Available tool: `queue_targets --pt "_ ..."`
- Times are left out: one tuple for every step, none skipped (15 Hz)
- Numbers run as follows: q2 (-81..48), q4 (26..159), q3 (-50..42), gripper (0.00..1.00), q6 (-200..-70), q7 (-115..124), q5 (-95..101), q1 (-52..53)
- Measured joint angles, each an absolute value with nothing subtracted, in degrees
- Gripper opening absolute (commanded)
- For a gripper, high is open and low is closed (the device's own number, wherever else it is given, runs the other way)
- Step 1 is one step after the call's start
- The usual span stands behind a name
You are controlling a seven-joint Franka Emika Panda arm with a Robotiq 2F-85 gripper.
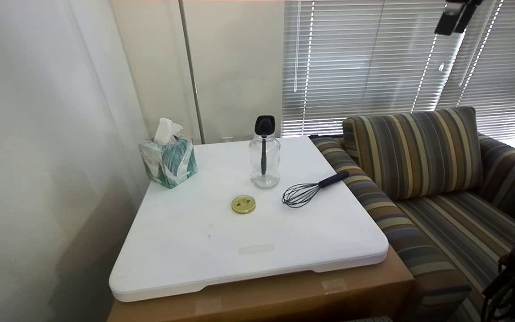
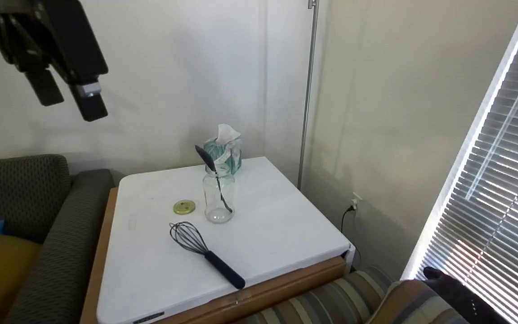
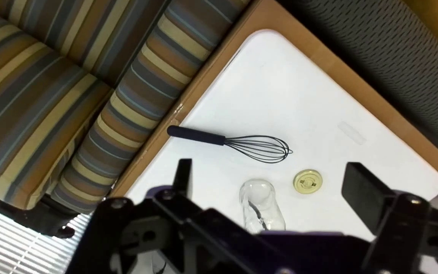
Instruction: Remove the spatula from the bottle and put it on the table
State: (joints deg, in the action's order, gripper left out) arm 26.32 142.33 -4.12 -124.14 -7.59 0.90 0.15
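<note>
Roughly midway between edges (image 1: 351, 262); bottled spatula (image 1: 264, 129)

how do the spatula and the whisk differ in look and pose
The spatula leans, head up, in the bottle; the whisk lies on the table, its handle tip past the edge. The spatula's head is a solid oval; the whisk's is open wire loops. Both are dark kitchen utensils.

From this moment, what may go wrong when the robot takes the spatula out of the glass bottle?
The spatula leans inside the unheld bottle, so a sideways pull might tip the bottle over. The whisk juts past the edge of the table, so a bump could knock it off.
</note>
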Motion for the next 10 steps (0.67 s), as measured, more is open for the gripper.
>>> queue_targets --pt "24.81 141.67 -4.1 1.0 -125.82 -8.33 0.83 0.7" --pt "22.87 140.67 -4.11 1.0 -127.27 -9.51 0.45 1.41" --pt "20.74 139.34 -4.11 1.0 -128.45 -11.13 -0.28 2.2" --pt "18.27 137.63 -4.1 1.0 -129.33 -13.1 -1.02 3.01" --pt "15.6 135.63 -4.1 1.0 -130.03 -15.27 -1.79 3.78" --pt "12.72 133.29 -4.0 1.0 -130.22 -16.9 -1.93 4.33" --pt "9.6 130.58 -3.7 1.0 -130.24 -17.67 -1.83 4.57" --pt "7.54 128.94 -3.39 1.0 -130.24 -17.56 -1.85 4.57" --pt "6.98 128.75 -3.25 1.0 -130.23 -17.44 -1.85 4.57" --pt "7.25 128.97 -3.23 1.0 -130.22 -17.43 -1.84 4.56"
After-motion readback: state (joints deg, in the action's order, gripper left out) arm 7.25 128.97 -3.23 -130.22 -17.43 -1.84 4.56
